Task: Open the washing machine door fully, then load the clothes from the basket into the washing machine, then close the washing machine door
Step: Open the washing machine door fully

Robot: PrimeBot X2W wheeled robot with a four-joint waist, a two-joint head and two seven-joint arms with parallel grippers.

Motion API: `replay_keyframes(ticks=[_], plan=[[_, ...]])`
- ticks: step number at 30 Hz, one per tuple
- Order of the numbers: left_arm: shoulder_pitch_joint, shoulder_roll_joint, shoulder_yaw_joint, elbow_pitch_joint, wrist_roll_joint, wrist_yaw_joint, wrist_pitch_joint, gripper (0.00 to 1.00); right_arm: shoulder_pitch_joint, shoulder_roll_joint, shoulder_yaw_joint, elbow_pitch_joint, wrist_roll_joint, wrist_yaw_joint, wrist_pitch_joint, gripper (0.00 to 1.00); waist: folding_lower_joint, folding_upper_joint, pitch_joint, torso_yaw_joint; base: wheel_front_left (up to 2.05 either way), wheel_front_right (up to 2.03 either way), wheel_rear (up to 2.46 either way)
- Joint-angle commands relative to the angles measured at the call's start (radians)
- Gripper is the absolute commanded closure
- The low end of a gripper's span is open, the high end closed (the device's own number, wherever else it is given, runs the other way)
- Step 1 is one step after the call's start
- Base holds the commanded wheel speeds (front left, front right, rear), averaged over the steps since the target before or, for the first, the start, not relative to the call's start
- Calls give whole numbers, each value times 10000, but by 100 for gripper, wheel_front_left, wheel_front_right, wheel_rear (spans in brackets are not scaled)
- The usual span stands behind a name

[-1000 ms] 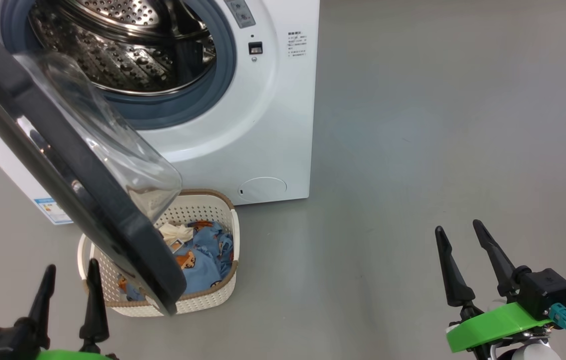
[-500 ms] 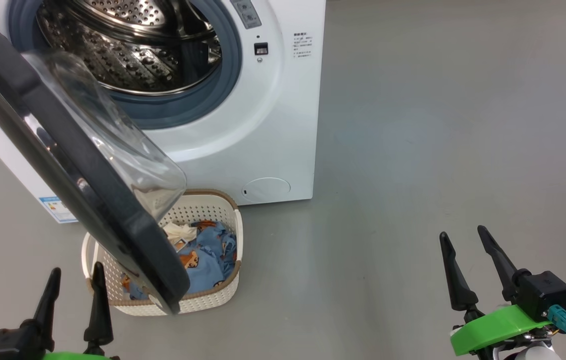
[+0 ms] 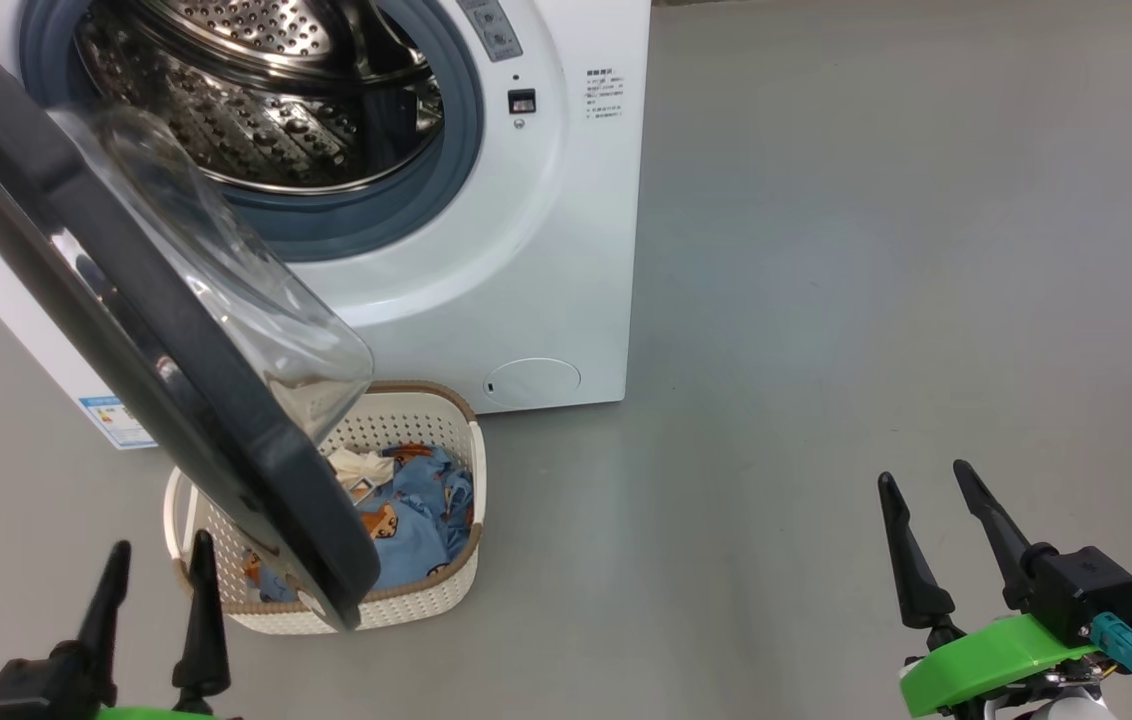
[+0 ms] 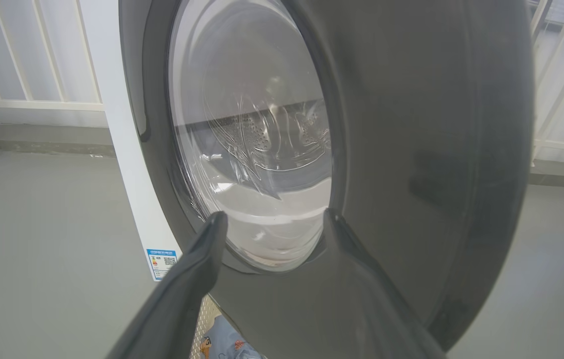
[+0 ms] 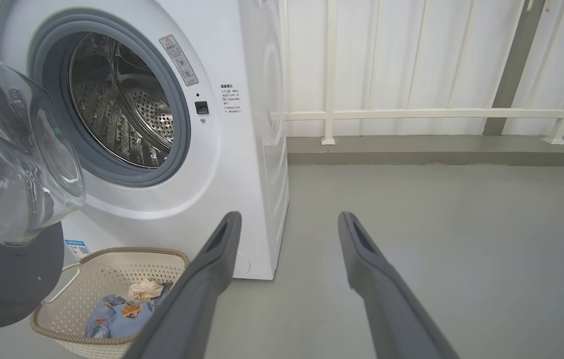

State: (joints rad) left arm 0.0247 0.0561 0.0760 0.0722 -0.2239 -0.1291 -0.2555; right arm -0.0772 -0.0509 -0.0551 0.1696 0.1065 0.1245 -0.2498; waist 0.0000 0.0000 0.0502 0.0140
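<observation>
Since a second ago the head camera has shifted slightly and both hands sit lower in frame.

Head view: the washing machine door (image 3: 226, 470) stands partly open, its lower edge overhanging the basket (image 3: 426, 590). The basket holds the clothes (image 3: 406, 510) and sits on the floor (image 3: 826, 300) before the washing machine (image 3: 526, 250). The left hand (image 3: 161, 540), fingers wide, is near the basket's rim. The right hand (image 3: 924, 471), fingers wide, is over bare floor.

Left wrist view: the door's black rim is close ahead.

Right wrist view: the drum mouth stands open, with bare floor to the right.

Door (image 3: 146, 330) hides the basket's (image 3: 426, 590) left half and part of the clothes (image 3: 416, 520); washer (image 3: 546, 250) top cut off by the upper edge; label print (image 3: 603, 95) illegible.
</observation>
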Motion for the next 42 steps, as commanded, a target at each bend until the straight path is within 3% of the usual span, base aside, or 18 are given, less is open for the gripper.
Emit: replay_keyframes(ticks=[1, 10, 15, 21, 27, 32, 42], plan=[[-82, 227, 267, -145, -42, -16, -63, 100, 74, 6, 222, -195, -9, 62, -120, 0, 0, 0, -5, 0, 0, 0, 0], [-320, 236, 572, -732, -307, -16, -63, 100, 143, 6, 267, -179, 62, 62, -120, 0, 0, 0, -11, 28, 0, 0, 0], [-761, 128, 1010, -2444, -644, -16, -63, 100, 162, 6, 233, -250, 108, 62, -120, 0, 0, 0, 60, 62, 0, 0, 0], [-1414, 180, 868, -4364, -721, -16, -63, 100, 153, 7, 238, -256, 162, 62, -120, 0, 0, 0, 112, 48, 0, 0, 0], [-1759, 388, 28, -5395, -643, -16, -63, 100, 124, 7, 363, -239, 237, 62, -120, 0, 0, 0, 177, -17, 0, 0, 0], [-1816, 575, -1237, -5696, -543, -16, -63, 100, 109, 7, 342, -221, 263, 62, -120, 0, 0, 0, 252, -49, 0, 0, 0], [-1495, 662, -3517, -4616, -485, -16, -63, 100, 58, 7, 595, -213, 415, 62, -120, 0, 0, 0, 362, -93, 0, 0, 0]])
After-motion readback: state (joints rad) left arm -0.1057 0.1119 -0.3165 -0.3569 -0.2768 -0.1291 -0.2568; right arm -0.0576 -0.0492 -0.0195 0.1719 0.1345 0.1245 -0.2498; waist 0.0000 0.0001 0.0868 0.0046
